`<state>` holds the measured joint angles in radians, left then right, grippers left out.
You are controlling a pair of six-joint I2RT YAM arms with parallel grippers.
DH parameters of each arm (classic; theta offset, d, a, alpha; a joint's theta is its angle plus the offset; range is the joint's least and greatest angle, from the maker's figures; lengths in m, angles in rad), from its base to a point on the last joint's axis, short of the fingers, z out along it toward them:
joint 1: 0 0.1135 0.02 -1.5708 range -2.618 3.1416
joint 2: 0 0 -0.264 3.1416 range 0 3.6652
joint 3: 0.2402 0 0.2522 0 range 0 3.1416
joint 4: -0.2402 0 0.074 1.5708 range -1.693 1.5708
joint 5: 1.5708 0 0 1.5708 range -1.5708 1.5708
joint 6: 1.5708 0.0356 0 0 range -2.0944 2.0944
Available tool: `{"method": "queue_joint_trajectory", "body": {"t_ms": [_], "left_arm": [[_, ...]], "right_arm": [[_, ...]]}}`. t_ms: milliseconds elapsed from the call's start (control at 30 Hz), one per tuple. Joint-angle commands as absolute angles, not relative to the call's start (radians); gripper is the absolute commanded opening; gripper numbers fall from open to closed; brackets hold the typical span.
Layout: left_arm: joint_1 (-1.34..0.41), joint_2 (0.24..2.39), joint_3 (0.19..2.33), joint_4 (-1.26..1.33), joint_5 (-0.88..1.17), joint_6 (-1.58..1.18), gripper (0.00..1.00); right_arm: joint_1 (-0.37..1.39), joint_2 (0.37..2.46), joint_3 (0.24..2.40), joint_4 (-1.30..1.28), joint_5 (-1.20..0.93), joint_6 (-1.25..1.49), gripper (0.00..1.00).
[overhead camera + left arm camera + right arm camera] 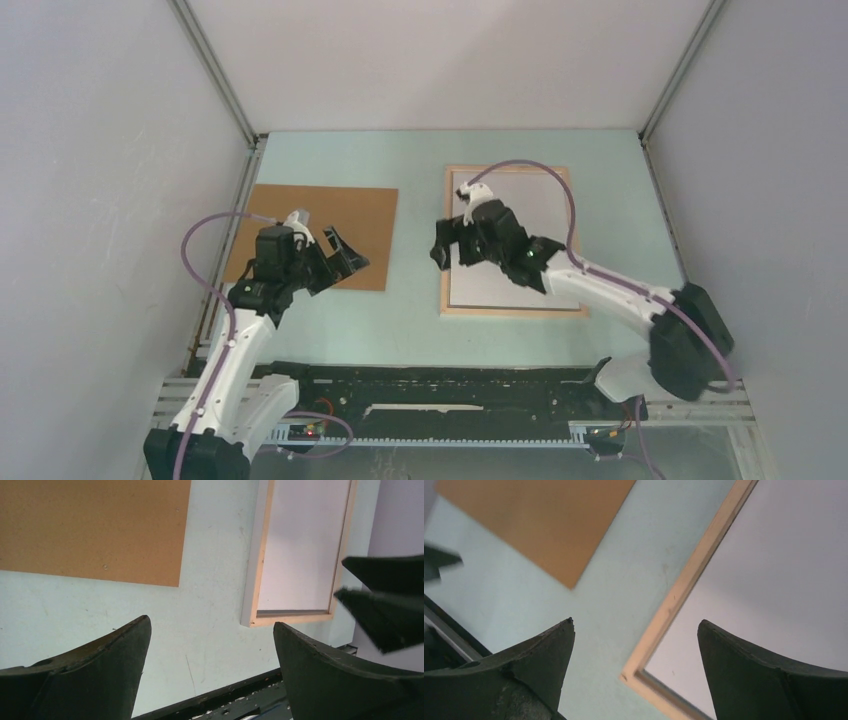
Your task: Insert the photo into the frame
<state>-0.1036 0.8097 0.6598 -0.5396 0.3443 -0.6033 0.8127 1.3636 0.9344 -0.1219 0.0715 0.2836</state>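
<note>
The backing board (330, 215) is lying flat on the left half of the table (400, 160), and the frame (510, 312) is lying flat on the right half. The two are sitting well apart, with a bare strip of table running between them. The photo (525, 200) is lying inside the frame, within its rails on all four sides. The frame is reaching a little farther back and a little nearer than the board. The left gripper (345, 262) is hanging over the board's near right corner. The right gripper (447, 255) is hanging over the frame's left rail, between board and photo.
</note>
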Motion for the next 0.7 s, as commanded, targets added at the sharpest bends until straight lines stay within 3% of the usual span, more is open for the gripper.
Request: {"method": "queue_joint_trajectory", "body": {"t_ms": [0,200,367,567,667], "left_arm": [[-0.095,0.853,0.637,-0.522,0.281,-0.726,1.00],[-0.104,0.909,0.571,-0.549,0.127,-0.928,1.00],[-0.104,0.944,0.454,-0.356,0.200,-1.078,1.00],[-0.127,0.829,0.326,-0.240,0.045,-1.266,1.00],[-0.126,0.781,0.295,-0.225,-0.052,-1.286,1.00]], "right_arm": [[0.683,1.559,1.121,-0.089,-0.154,0.566,1.00],[0.606,1.945,1.534,-0.184,-0.327,0.534,1.00],[0.573,2.214,1.882,-0.241,-0.351,0.513,1.00],[0.567,2.537,2.325,-0.325,-0.355,0.515,1.00],[0.559,2.629,2.429,-0.256,-0.387,0.563,1.00]]}}
